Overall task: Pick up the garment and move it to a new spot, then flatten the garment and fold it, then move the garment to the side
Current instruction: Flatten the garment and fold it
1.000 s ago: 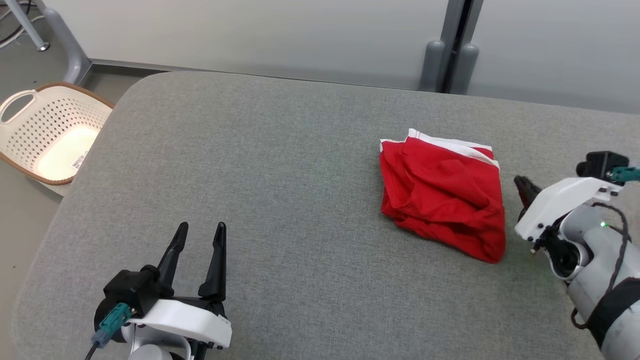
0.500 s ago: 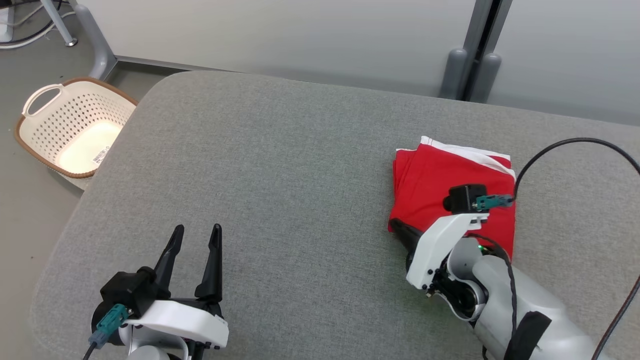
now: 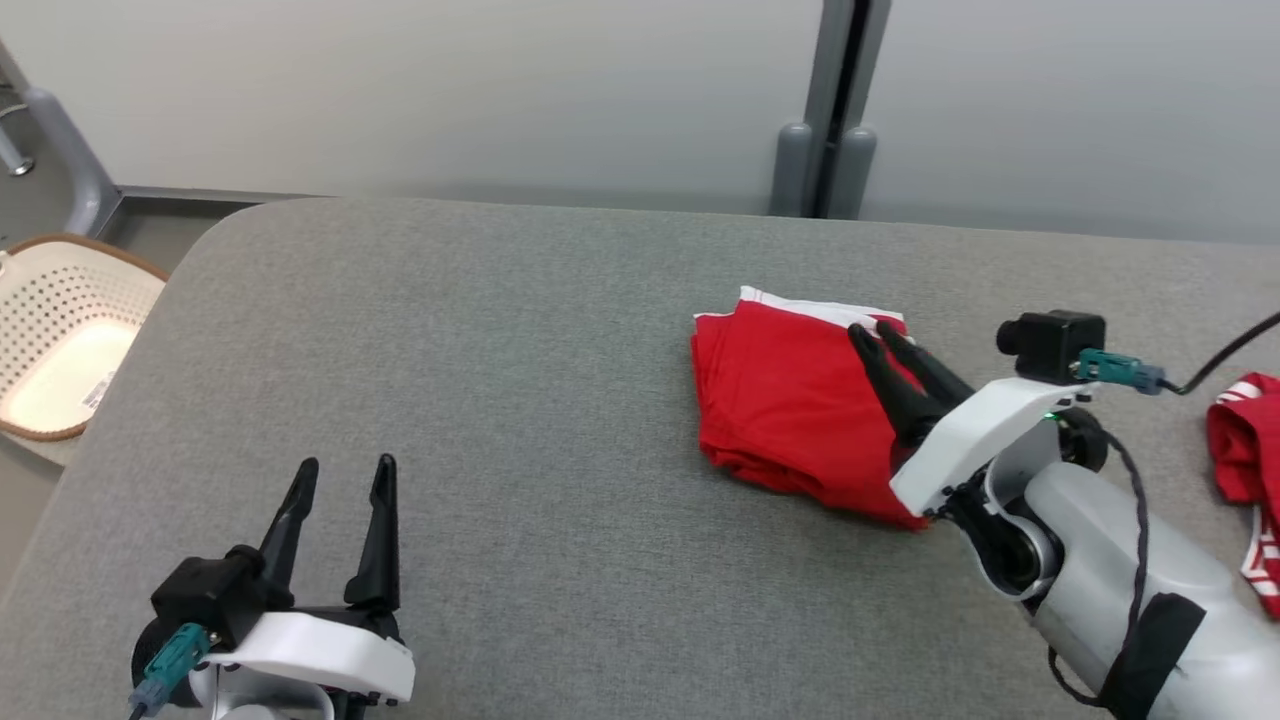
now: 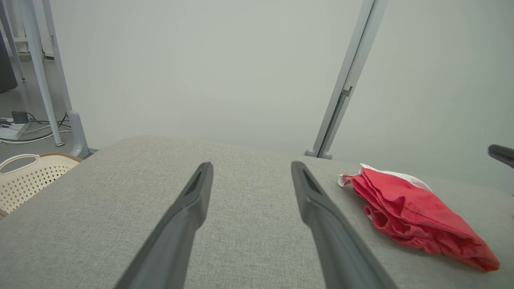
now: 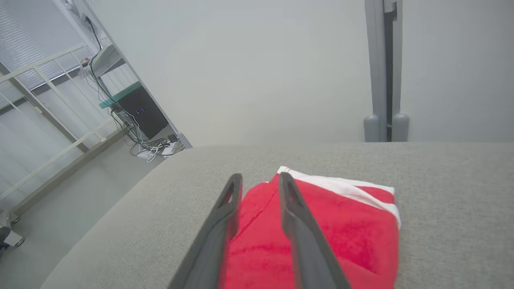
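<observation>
Looking down from the head view, the red garment [image 3: 790, 400] is lying folded into a rough square, white-trimmed edge on its far side, sitting right of centre on the grey padded table [image 3: 500, 330]. The right gripper [image 3: 871, 330] is reaching in from the near right and hanging over the garment's right half. Its fingers are pointing far-left and standing just slightly apart, and honestly I can't tell if they're touching the cloth. The left gripper [image 3: 346, 463] is sitting at the near left, well apart from the garment, fingers spread wide with nothing between them. A cream basket [image 3: 60, 330] is sitting on the floor off the table's left side, and a second red cloth [image 3: 1240, 440] with white stripes is peeking in at the right edge. Moving to the left wrist view, the left gripper [image 4: 251, 164] is showing both fingers wide apart over bare table, with the garment [image 4: 409, 208] lying off to the right as a layered stack and the basket [image 4: 28, 176] sitting at the far left. Switching to the right wrist view, the right gripper [image 5: 260, 176] is showing a narrow gap between its fingers with nothing pinched in it. The garment [image 5: 353, 233] is lying right under and past them, white band toward the far side, and a grey post [image 5: 383, 80] is standing beyond the table.
</observation>
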Motion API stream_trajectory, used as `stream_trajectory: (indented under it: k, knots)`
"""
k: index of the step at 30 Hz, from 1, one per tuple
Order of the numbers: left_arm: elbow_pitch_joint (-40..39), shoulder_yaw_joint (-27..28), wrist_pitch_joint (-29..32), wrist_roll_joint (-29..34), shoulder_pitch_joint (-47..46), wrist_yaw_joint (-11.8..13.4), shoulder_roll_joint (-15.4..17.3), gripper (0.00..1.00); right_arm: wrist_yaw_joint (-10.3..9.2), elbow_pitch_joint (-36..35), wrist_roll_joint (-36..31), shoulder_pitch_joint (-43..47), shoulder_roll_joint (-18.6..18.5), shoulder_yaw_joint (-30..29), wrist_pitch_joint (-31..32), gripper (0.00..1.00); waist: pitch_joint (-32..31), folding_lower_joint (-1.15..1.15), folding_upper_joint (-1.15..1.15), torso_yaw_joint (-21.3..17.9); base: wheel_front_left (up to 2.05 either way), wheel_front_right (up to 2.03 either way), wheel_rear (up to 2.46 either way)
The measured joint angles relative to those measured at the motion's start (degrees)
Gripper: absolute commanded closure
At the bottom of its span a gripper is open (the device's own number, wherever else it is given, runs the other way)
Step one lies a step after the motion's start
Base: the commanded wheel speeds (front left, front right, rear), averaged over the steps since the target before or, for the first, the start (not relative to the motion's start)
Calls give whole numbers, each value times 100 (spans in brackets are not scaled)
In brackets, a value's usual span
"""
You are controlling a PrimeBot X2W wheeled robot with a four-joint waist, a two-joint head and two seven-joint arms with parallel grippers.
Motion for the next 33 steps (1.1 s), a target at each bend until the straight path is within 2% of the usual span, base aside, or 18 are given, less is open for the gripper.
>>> stream_trajectory:
  k: [4, 9, 11, 16, 17, 18, 19, 25, 33]
  knots:
    - [-80, 153, 0, -2, 106, 55, 118, 0, 0, -196, -257, -60, -311, -232, -434, 0, -86, 0, 0, -291, 0, 0, 0]
    - [-267, 352, 0, 8, 220, 188, 240, 0, 0, -296, -961, -19, -595, -793, -651, 0, -194, 0, 0, -684, 0, 0, 0]
    - [-369, 419, 0, 27, 252, 211, 260, 0, 0, -372, -1252, 165, -623, -1188, -667, 0, -236, 0, 0, -827, 0, 0, 0]
    - [-521, 508, 0, 127, 419, 244, 300, 0, 0, -991, -2370, 942, -588, -2592, -678, 0, -341, 0, 0, -1108, 0, 0, 0]
    - [-521, 508, 0, 127, 419, 244, 300, 0, 0, -991, -2370, 942, -588, -2592, -678, 0, -341, 0, 0, -1108, 0, 0, 0]
    - [-546, 549, 0, 188, 507, 252, 290, 0, 0, -1263, -2765, 1418, -439, -3045, -677, 0, -376, 0, 0, -1184, 0, 0, 0]
    - [-546, 549, 0, 188, 507, 252, 290, 0, 0, -1263, -2765, 1418, -439, -3045, -677, 0, -376, 0, 0, -1184, 0, 0, 0]
    - [-547, 625, 0, 376, 669, 283, 240, 0, 0, -2009, -3899, 2627, 112, -3986, -658, 0, -417, 0, 0, -1241, 0, 0, 0]
    - [-539, 556, 0, 472, 670, 250, 220, 0, 0, -2626, -4411, 3151, 605, -4425, -224, 0, -420, 0, 0, -1226, 0, 0, 0]
